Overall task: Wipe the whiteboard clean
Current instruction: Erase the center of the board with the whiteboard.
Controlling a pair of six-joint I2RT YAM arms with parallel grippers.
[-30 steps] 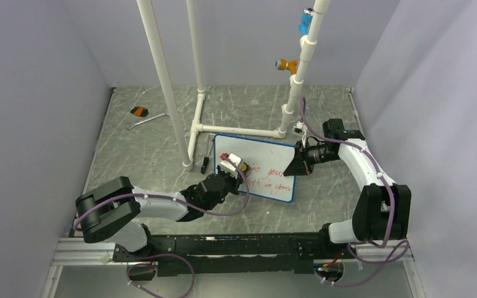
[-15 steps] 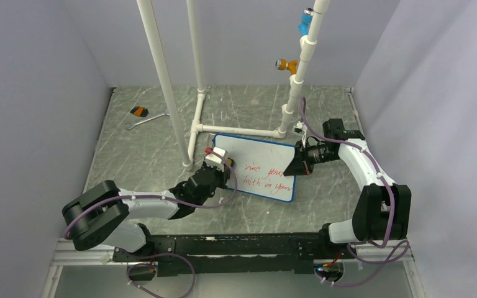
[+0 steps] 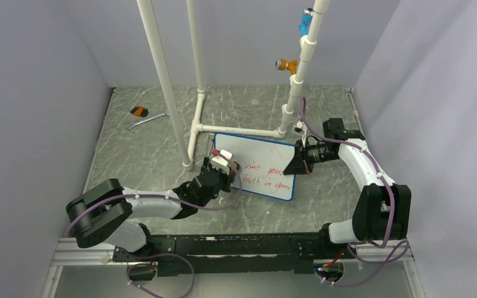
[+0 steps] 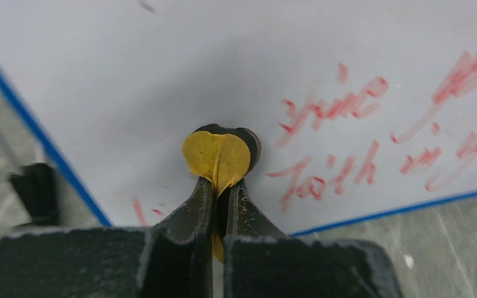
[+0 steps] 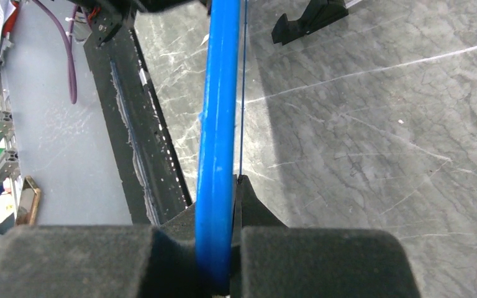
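Whiteboard [image 3: 267, 155] sits mid-table [image 3: 149, 149], just in front of white pipe frame [image 3: 236, 130]. Right gripper [image 5: 218, 192] is clamped on the board's blue right edge. Left gripper [image 4: 219, 183] is pinched tight on a small yellow pad [image 4: 216, 155], which is pressed to the board face, left part. Red writing [image 4: 341, 105] fills the right half; the left is mostly white.

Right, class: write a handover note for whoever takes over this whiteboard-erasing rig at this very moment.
Left jaws: shut on a small yellow wiping pad, at the face of the blue-framed white whiteboard.
Right jaws: shut on the board's blue frame at its right edge.
Done: the face's left part is wiped white.
To do: two lines of red handwriting across the middle and right, plus red flecks by the near left corner.
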